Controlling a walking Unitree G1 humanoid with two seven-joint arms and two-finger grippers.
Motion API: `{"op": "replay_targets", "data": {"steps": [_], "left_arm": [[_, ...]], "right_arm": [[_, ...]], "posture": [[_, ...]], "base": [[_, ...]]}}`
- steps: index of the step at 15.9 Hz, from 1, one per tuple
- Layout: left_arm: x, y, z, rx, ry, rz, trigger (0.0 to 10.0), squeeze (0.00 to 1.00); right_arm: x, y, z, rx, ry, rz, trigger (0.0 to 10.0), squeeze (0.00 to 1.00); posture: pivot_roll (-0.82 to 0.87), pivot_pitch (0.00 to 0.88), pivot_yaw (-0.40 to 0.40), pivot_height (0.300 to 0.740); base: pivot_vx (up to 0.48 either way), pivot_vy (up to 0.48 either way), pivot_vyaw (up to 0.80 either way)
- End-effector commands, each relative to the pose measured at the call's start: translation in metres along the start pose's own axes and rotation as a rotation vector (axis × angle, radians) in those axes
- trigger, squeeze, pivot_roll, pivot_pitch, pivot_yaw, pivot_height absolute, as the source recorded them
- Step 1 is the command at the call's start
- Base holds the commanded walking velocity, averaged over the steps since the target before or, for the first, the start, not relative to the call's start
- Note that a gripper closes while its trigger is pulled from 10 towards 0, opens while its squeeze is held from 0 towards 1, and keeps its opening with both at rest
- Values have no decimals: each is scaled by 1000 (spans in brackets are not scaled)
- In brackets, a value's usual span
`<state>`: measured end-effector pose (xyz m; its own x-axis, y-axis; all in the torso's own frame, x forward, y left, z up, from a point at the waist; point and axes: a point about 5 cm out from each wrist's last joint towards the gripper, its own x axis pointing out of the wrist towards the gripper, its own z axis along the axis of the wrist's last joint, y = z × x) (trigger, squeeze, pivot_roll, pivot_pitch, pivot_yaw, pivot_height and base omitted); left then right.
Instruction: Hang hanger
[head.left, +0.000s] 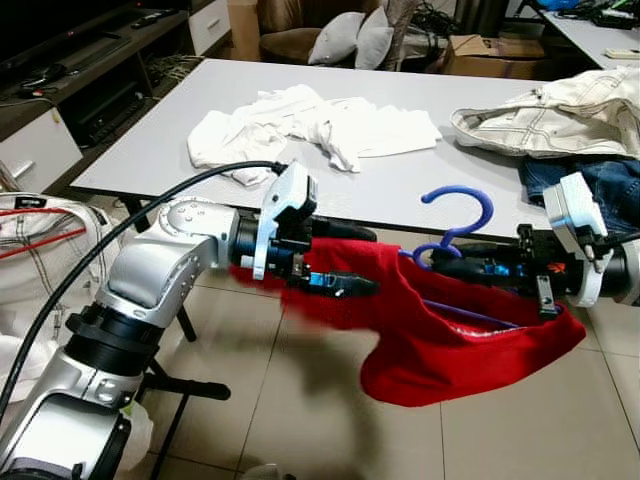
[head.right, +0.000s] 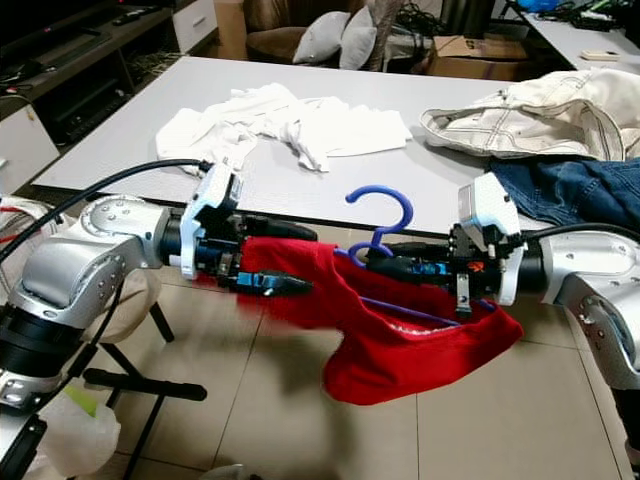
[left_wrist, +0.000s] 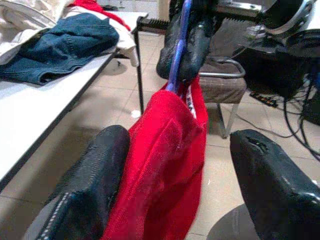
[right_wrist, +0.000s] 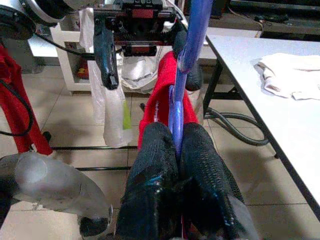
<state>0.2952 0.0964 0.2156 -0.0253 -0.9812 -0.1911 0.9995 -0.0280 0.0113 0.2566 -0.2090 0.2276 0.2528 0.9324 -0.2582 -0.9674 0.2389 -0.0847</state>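
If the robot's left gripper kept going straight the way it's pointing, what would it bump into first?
Probably the red garment, which already lies between the open fingers of the left gripper. Beyond it sits the right gripper, shut on the blue hanger. Depth is hard to judge.

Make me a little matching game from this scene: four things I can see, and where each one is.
Things:
1. blue hanger
2. red garment
3. white shirt
4. jeans

Places:
A. spread on the table's middle
B. pinched in the right gripper
C. hanging between the two arms
D. at the table's right end, beneath a pale jacket

Pairs: 1-B, 2-C, 3-A, 4-D
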Motion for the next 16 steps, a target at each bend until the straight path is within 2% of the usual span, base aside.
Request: {"op": "replay_targets", "data": {"steps": [1,9,11,13,15,16], "left_arm": [[1,0,6,2,4,-35,0,0],[-2,8,4,-12,47,-26,0,0],[-3,7,1,-9,77,-33,0,0],[-3,8,1,-8,59,-14,0,0],[-2,3,6,-13,28,-45,0,0],[-2,3,7,-12,20,-49,0,0]], "right_arm": [[0,-1,7,-42,8,11,10000,0],[0,-5,12,-67,5,56,10000,0],[0,-8,18,-65,-36,62,10000,0],[0,-9,15,-66,-20,66,10000,0],[0,-9,14,-56,-27,63,10000,0],[0,-10,14,-53,-33,56,10000,408]], "posture": [[-56,0,27,740],[-47,0,16,740],[-43,0,7,740],[-43,0,7,740],[-49,0,12,740],[-52,0,15,740]], "base": [[0,0,0],[0,0,0],[0,0,0],[0,0,0],[0,0,0],[0,0,0]]}}
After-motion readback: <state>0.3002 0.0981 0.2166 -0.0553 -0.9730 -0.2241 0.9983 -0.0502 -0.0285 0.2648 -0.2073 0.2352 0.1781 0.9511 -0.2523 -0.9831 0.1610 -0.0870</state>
